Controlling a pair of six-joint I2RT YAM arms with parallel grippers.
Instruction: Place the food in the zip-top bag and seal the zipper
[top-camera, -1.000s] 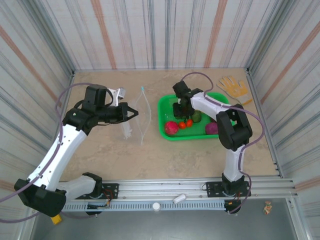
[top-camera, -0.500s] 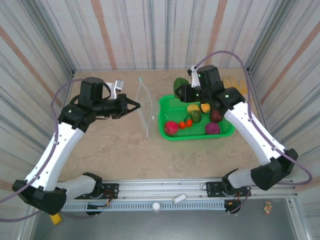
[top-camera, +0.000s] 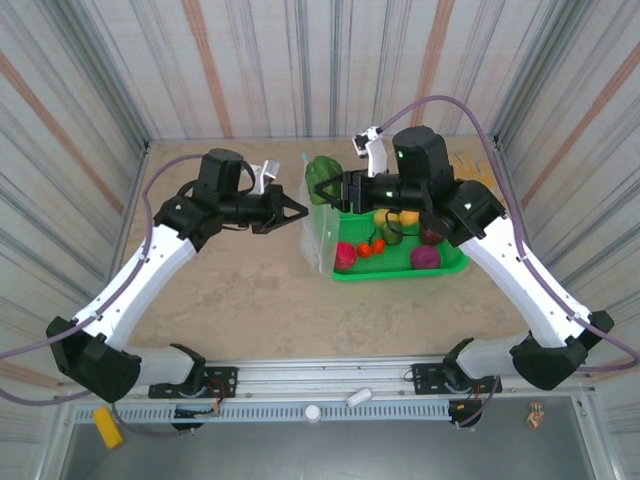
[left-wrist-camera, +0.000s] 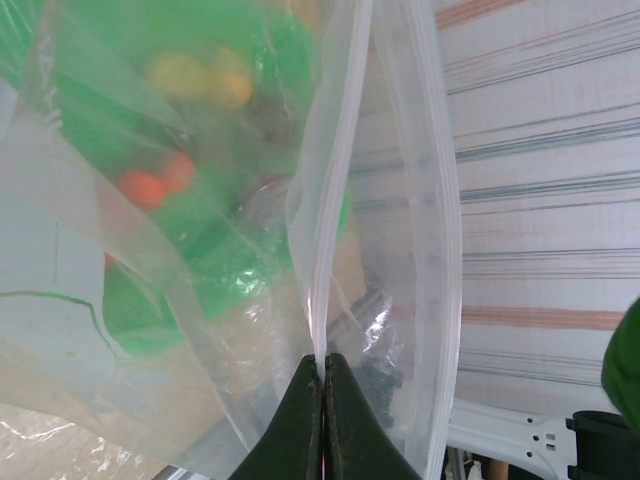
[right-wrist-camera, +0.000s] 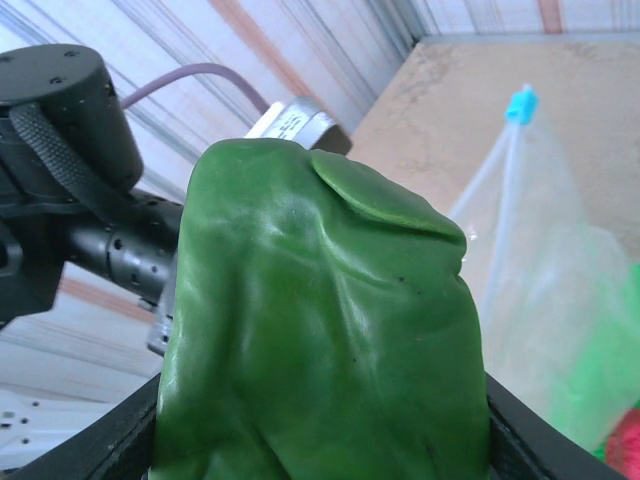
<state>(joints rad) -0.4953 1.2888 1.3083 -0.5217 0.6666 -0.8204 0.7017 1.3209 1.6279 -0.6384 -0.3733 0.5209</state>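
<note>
- Clear floppy plastic zip-top bag (top-camera: 318, 238) hangs upright between the left gripper (top-camera: 296, 212) and the green mesh plastic basket (top-camera: 455, 263). Its lower edge is at the basket's left rim, and its long axis runs near-to-far in the top view.
- Zipper (left-wrist-camera: 322, 200) is a thin clear ribbed strip. 1 half runs up from the left fingertips and the other stands apart from it, so the mouth gapes. The light blue slider tab (right-wrist-camera: 521, 103) sits at the far end.
- Left fingers are pressed together, pinching 1 zipper half.
- Right gripper (top-camera: 325, 182) clamps a glossy, lumpy green toy vegetable (right-wrist-camera: 320, 330) at the bag's top edge.
- Other food pieces (top-camera: 343, 256) lie in the basket: smooth, rounded, in red, magenta, maroon, yellow and orange.
- Through the film they show as blurred blobs. The right fingertips are cut off at the frame bottom. The tan glove (top-camera: 470, 165) is mostly hidden behind the right arm.
</note>
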